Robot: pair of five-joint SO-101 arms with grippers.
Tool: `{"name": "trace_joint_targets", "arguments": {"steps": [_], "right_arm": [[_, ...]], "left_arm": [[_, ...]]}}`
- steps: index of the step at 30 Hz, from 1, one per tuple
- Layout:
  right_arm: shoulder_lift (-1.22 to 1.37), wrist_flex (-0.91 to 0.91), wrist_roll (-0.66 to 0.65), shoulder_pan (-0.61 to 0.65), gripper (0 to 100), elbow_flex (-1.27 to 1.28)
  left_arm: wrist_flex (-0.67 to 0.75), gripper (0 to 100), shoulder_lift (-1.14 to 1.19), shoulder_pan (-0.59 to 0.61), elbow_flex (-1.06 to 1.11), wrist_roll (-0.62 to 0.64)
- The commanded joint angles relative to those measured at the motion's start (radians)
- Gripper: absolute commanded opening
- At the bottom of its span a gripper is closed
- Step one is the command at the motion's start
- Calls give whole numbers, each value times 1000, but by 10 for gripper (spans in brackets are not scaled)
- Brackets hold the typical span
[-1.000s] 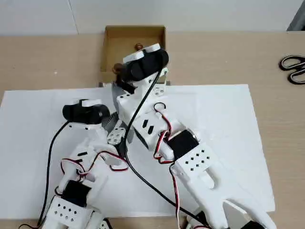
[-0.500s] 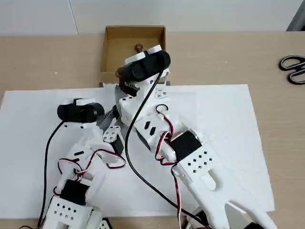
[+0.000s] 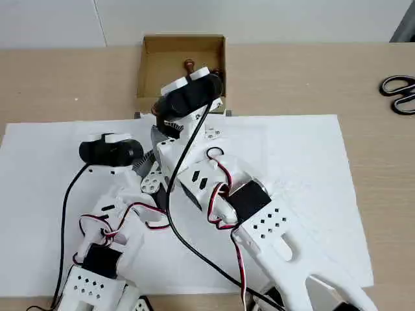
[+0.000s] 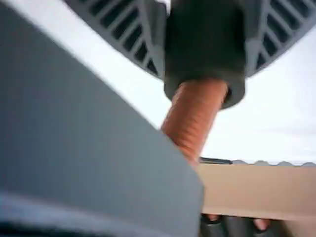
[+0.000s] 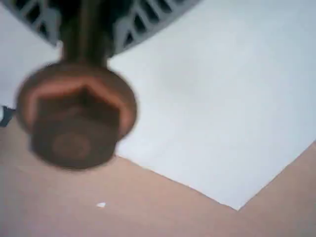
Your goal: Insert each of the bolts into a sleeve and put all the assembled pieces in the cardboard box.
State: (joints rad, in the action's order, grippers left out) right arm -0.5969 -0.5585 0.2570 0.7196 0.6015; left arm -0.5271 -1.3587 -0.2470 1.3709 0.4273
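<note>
**Two claws holding tight, close by the box**

The left claw is closed on a dark sleeve. An orange bolt end with screw lines sticks out of the sleeve. Past it is the white paper. Right at the paper's far edge stands the near wall of the cardboard box.

The right claw is closed on the thin part of a brown bolt. The bolt's big six-sided head hangs out of the claw. Behind the head you can see a paper edge, a paper corner and the desk. I cannot tell if this is the same bolt as the orange end.

From above, the left arm and the right arm come in from the near side. They crowd together over the middle-left of the paper, so there is little room between them. The right arm's wrist hangs over the near wall of the box. Inside the box another brown bolt head shows. To the right of the arms the paper runs flat to its right edge, with desk beyond. Scissors lie well apart, at the desk's right edge.
</note>
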Motion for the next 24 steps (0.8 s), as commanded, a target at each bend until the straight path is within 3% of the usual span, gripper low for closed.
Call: {"name": "trace_joint_targets", "arguments": {"steps": [1, 8, 15, 24], "right_arm": [[-28, -45, 8, 10, 4, -34], [-28, -107, 8, 22, 5, -34], [-27, -113, 6, 28, 4, -34], [-38, -174, 6, 28, 4, -35]], "left_arm": [[-5, 5, -20, 5, -142, 8], [-84, 5, -23, -8, -249, 6], [-146, 5, -23, -130, -321, 6], [-144, 5, -18, -95, -317, 5]]}}
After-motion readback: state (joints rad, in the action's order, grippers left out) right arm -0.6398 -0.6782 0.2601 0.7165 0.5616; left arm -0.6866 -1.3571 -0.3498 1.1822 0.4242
